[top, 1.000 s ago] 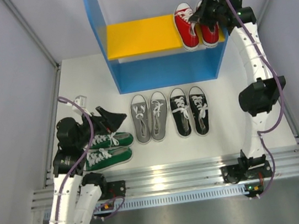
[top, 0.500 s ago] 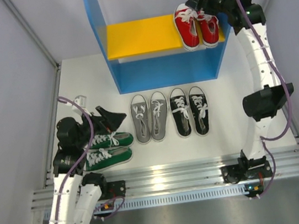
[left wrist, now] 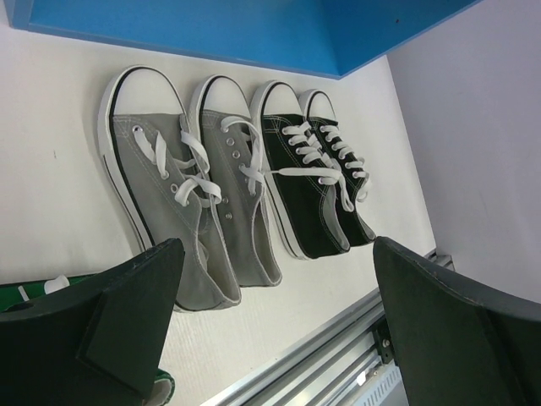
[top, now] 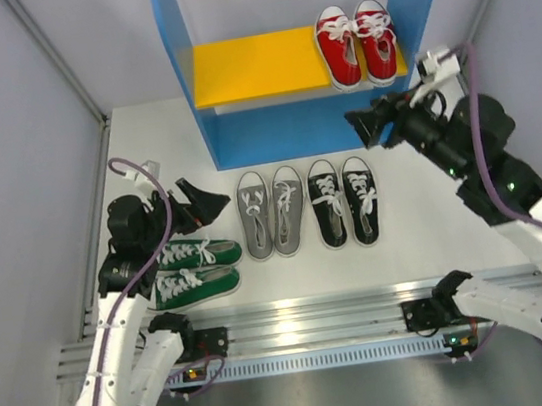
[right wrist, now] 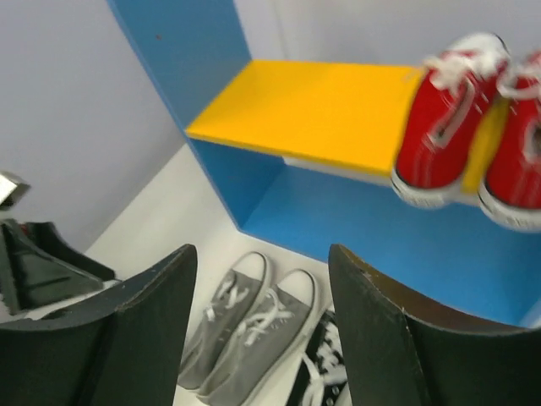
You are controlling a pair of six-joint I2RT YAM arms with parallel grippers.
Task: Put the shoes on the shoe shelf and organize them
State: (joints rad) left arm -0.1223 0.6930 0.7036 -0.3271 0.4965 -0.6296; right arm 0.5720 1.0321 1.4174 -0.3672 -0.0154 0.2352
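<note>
On the white table (top: pixel 410 254) I see the grey pair (top: pixel 272 211) and black pair (top: pixel 343 201) side by side before the shoe shelf (top: pixel 292 134), with the green pair (top: pixel 195 269) at the left. The red pair (top: pixel 356 41) sits on the shelf's yellow board (top: pixel 252 64), at its right end. My right gripper (top: pixel 361 125) hangs spread and empty. My left gripper (top: pixel 205 202), also spread, hovers by the green pair.

Canvas shoes (top: pixel 358 42), smooth glossy shelf (top: pixel 257 65)
</note>
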